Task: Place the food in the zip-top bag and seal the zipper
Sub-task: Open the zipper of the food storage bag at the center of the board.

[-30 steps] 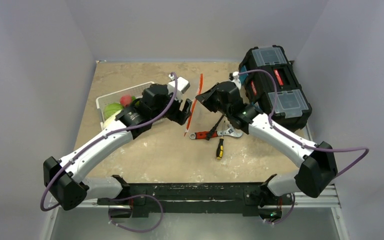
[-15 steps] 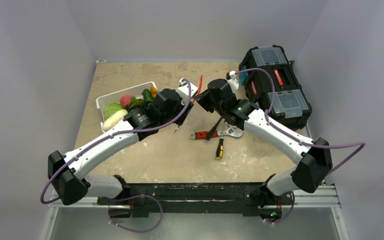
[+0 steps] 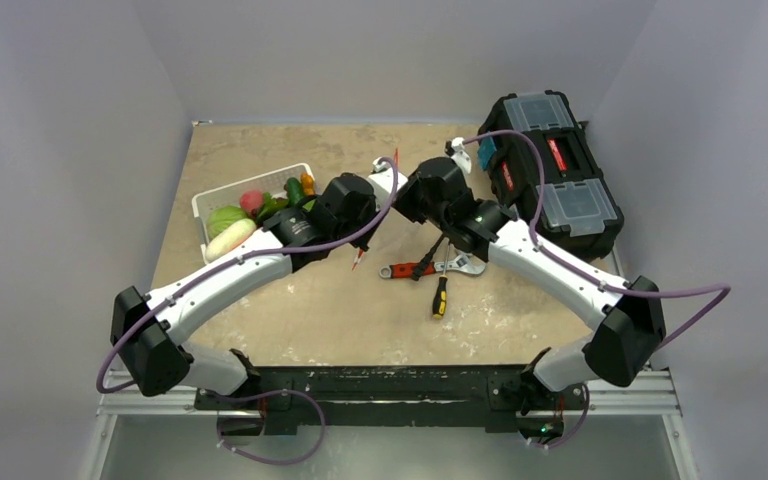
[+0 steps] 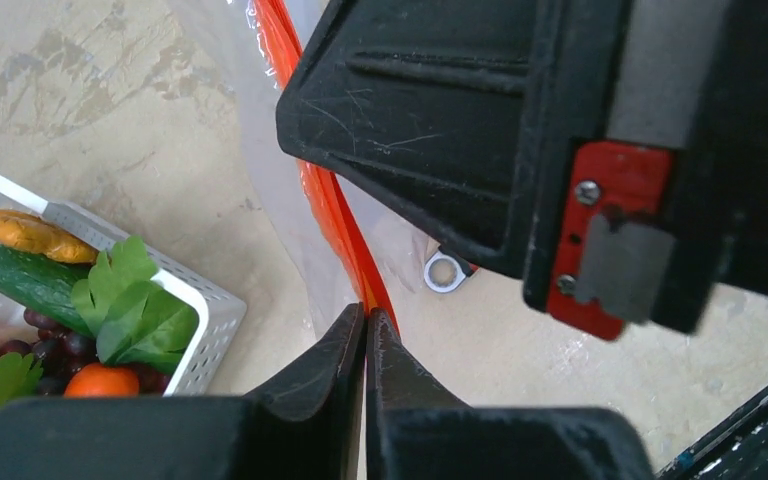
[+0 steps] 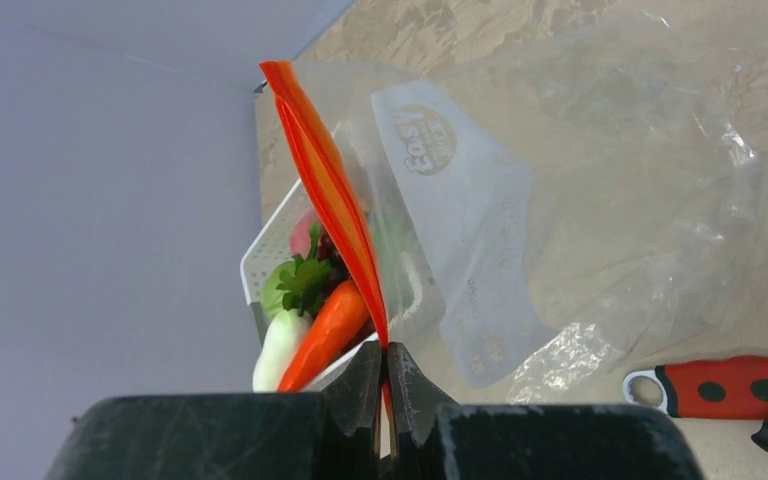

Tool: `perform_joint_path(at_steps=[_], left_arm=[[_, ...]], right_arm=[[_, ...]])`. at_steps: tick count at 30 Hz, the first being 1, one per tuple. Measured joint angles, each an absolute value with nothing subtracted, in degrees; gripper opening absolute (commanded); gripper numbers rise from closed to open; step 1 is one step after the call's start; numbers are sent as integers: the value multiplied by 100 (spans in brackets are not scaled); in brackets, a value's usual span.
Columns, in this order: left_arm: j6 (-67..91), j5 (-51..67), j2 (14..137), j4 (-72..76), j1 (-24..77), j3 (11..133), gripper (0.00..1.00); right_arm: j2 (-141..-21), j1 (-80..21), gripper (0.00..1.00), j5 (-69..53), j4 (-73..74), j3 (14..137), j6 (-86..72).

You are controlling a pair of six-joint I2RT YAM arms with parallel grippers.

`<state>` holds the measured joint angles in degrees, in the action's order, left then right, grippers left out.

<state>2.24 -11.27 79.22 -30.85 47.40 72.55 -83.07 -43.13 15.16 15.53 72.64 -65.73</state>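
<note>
The clear zip-top bag point(image 5: 580, 200) hangs upright between my two arms, its white label facing the right wrist camera. My left gripper point(image 4: 365, 312) is shut on the red-orange zipper point(image 4: 335, 215) near one end. Farther along the same zipper point(image 5: 330, 200), my right gripper point(image 5: 385, 348) is also shut on it. The food lies in the white basket point(image 3: 222, 190) at the left: a carrot point(image 5: 325, 330), cucumber point(image 4: 25, 280), leafy greens point(image 4: 130, 310), grapes point(image 4: 55, 345) and a green cabbage point(image 3: 226, 217). In the top view the left gripper point(image 3: 365, 228) and right gripper point(image 3: 412, 198) nearly meet.
A red-handled wrench point(image 3: 415, 268) and a yellow-handled screwdriver point(image 3: 441, 295) lie on the table just below the bag. A black toolbox point(image 3: 550, 170) stands at the back right. The basket wall point(image 4: 200, 330) sits close to the left of my left fingers.
My left gripper has shut on the bag's zipper. The right arm edged slightly left, still holding the zipper.
</note>
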Motion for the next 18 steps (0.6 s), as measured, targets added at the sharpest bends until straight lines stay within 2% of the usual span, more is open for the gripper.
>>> perform_joint_path(at_steps=[2, 8, 11, 18], left_arm=[[235, -1118, 7946, -3124, 4740, 7255, 0], [235, -1114, 7937, -3081, 4740, 7240, 0], [237, -1116, 7861, -3002, 4740, 7159, 0], [342, -1197, 7577, -2897, 4740, 7035, 0]], right_arm=[[-8248, -4313, 0, 1466, 1474, 7181, -6434], [-7822, -4289, 49, 1229, 1127, 6779, -5848], [-7553, -4257, 56, 1214, 993, 6626, -5358], [-7063, -4224, 54, 1223, 867, 6296, -4469]])
